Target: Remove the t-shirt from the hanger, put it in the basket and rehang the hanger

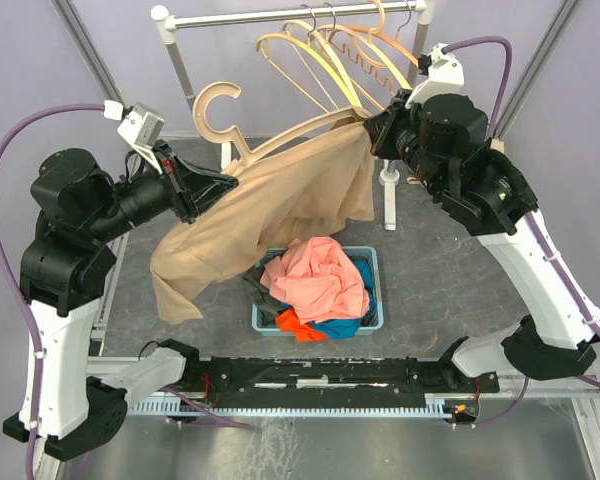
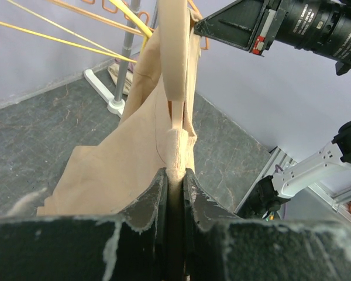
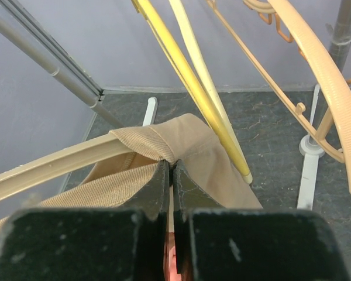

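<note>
A tan t-shirt hangs on a beige hanger held in the air between my two grippers, above the basket. My left gripper is shut on the shirt's ribbed edge where it wraps the hanger arm; in the left wrist view the jaws pinch that ribbing and the hanger arm runs away from them. My right gripper is shut on the shirt at the hanger's other end; in the right wrist view the jaws clamp the ribbed collar beside the hanger arm.
A blue basket holding orange, blue and dark clothes sits on the table below the shirt. A clothes rack at the back carries several yellow and orange hangers close to my right gripper. Its white foot stands to the basket's right.
</note>
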Motion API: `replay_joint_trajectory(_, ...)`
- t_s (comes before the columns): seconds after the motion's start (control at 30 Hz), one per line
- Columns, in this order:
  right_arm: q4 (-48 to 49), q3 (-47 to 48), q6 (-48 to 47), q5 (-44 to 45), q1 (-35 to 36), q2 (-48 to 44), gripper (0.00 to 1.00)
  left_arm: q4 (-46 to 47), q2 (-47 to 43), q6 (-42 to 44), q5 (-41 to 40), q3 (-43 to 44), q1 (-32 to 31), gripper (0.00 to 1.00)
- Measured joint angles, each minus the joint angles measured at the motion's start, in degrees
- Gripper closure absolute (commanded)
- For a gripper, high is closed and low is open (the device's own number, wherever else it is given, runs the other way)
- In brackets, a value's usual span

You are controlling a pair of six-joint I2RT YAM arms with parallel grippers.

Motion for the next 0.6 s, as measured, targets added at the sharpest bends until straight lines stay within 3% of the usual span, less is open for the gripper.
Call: replay_joint_trajectory(0.6,-1.0,-0.1,4.7,-6.6,-3.1,2.4,0.99,9.3,-3.2,-4.7,-2.8,-4.6,0.0,0.97)
